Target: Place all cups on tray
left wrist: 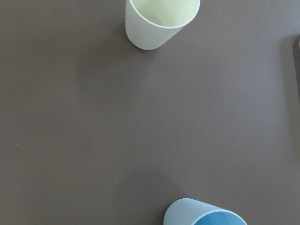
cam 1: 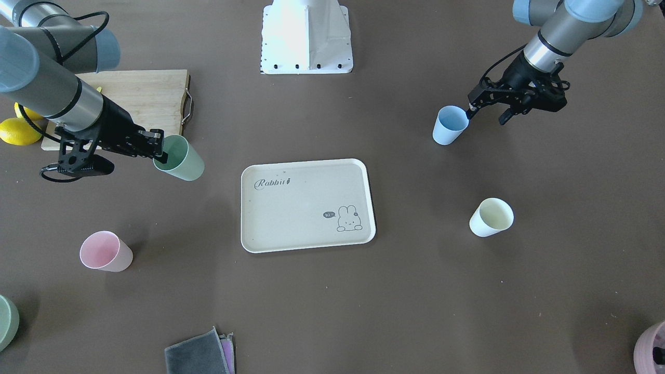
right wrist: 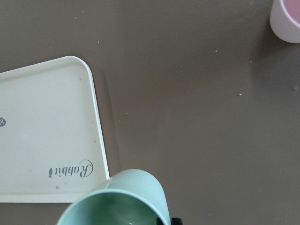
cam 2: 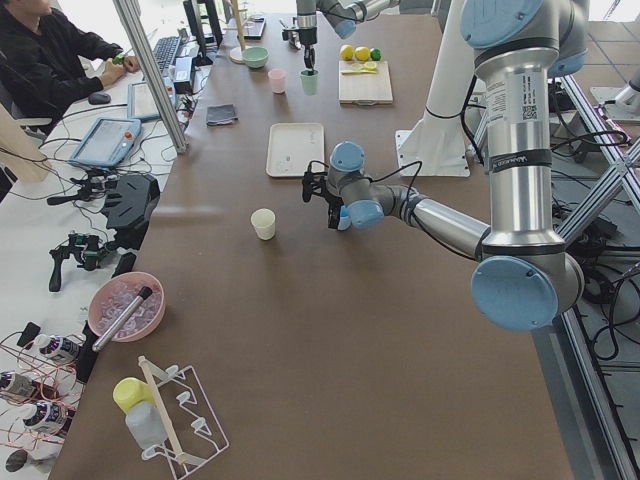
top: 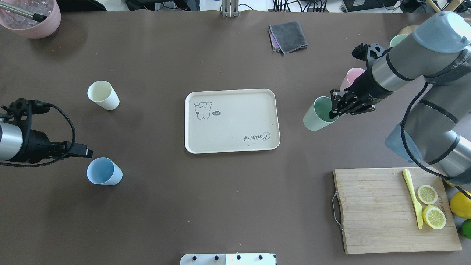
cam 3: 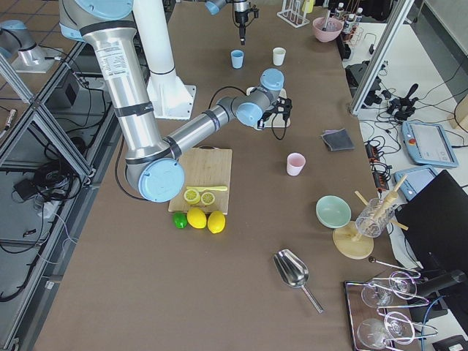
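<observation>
Slippage worries us most: the right gripper (cam 1: 162,150) pinches only one side of the rim of the mint green cup (cam 1: 182,158), which seems lifted just beside the tray (cam 1: 306,208), so we judge it could swing, slip out, or catch the raised rim and topple. The left gripper (cam 1: 487,117), jaws apparently spread, is still well above the light blue cup (cam 1: 449,125), and a careless descent could knock that cup over. We see nothing inside any cup, the tray bears none, and the pink cup (cam 1: 105,252) and cream-white cup (cam 1: 491,217) stand upright, well apart from it.
</observation>
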